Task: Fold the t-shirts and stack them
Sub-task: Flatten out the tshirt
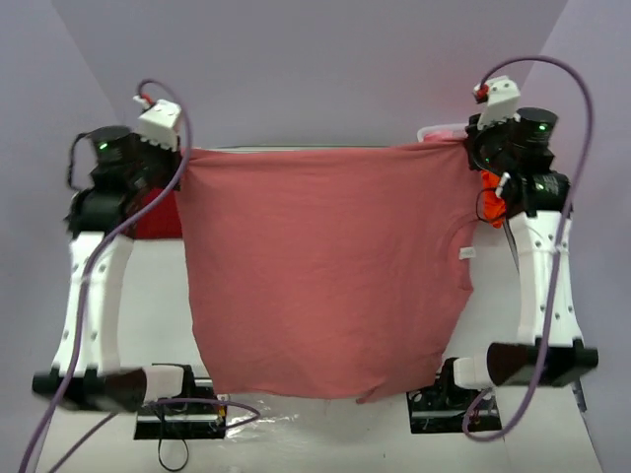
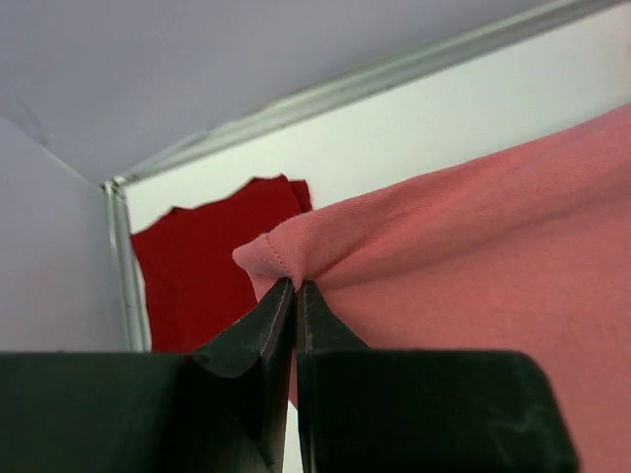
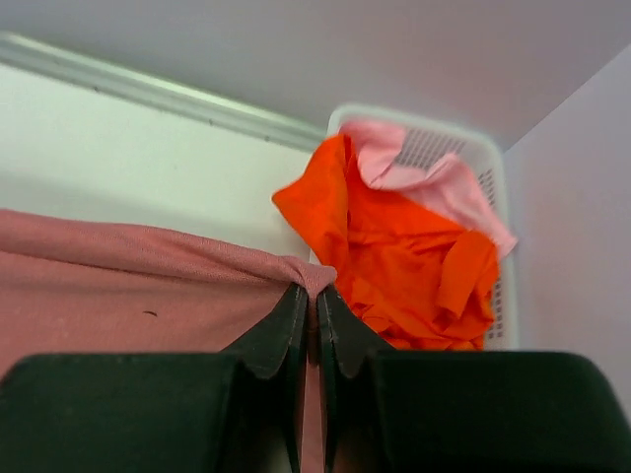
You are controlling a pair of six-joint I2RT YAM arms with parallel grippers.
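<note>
my left gripper (image 2: pixel 294 288) and right gripper (image 3: pixel 314 293) are each clamped on a corner of the rose-red t-shirt (image 1: pixel 315 276), which hangs taut between them. i'd lower level with equal tension, landing the free edge flat on the surface, clear of the crimson t-shirt (image 2: pixel 202 261) beyond my left gripper.

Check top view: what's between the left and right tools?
The rose-red t-shirt, held spread between left tool and right tool; seen in the top view.

My arms, noted: white links, black joints.
Left arm (image 1: pixel 91 296), right arm (image 1: pixel 545 281): purple cables (image 1: pixel 591 128), green lights (image 1: pixel 102 145); left pincer (image 2: pixel 296 286) and right pincer (image 3: pixel 315 291) matte black wedges.
</note>
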